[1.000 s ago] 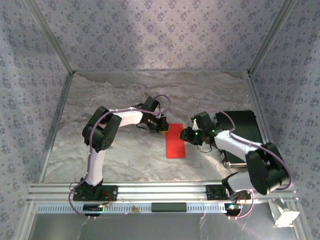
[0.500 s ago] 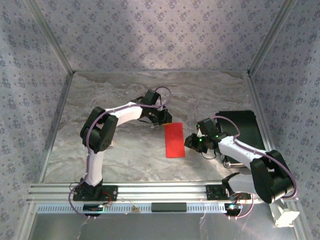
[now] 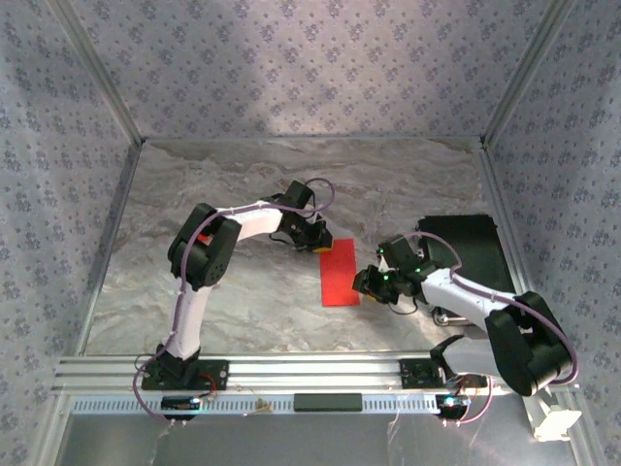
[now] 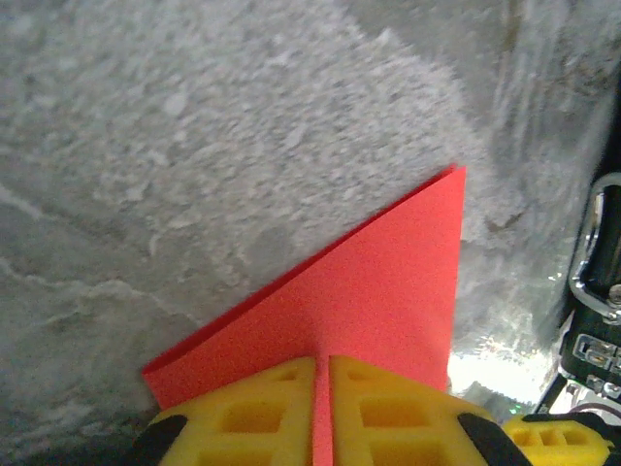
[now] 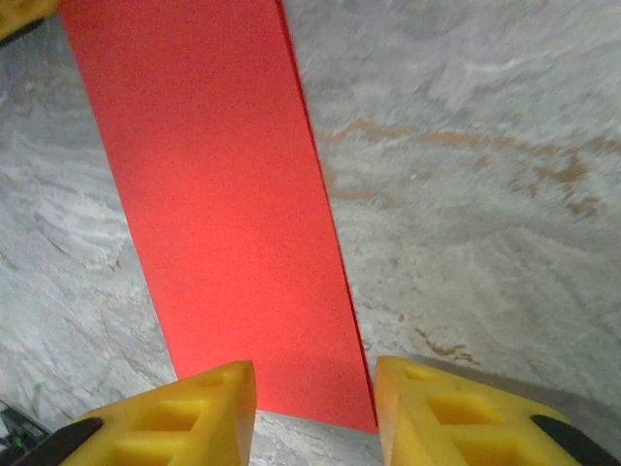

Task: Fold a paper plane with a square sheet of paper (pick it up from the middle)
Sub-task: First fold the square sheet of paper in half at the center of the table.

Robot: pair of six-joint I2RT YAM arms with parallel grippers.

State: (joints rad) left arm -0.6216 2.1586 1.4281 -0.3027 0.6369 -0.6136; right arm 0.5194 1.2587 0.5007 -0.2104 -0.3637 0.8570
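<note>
The red sheet of paper point(image 3: 340, 274) lies on the marbled table, folded double into a long narrow rectangle. My left gripper point(image 3: 314, 240) is at its far end, nearly shut on top of the paper point(image 4: 388, 291); the yellow fingers point(image 4: 252, 413) rest on it, with two layers showing at the left edge. My right gripper point(image 3: 362, 282) is by the paper's near right corner. It stands open and low, its fingers point(image 5: 194, 408) straddling the near right corner of the paper point(image 5: 213, 194).
A black flat tray point(image 3: 471, 248) lies at the right, behind the right arm. A metal clip-like part point(image 4: 597, 243) shows beside it. Patterned walls and an aluminium frame point(image 3: 291, 374) enclose the table.
The right gripper has slid toward me along the paper's right edge, to its near corner. The left gripper lifted away a little, then came back to the far end.
</note>
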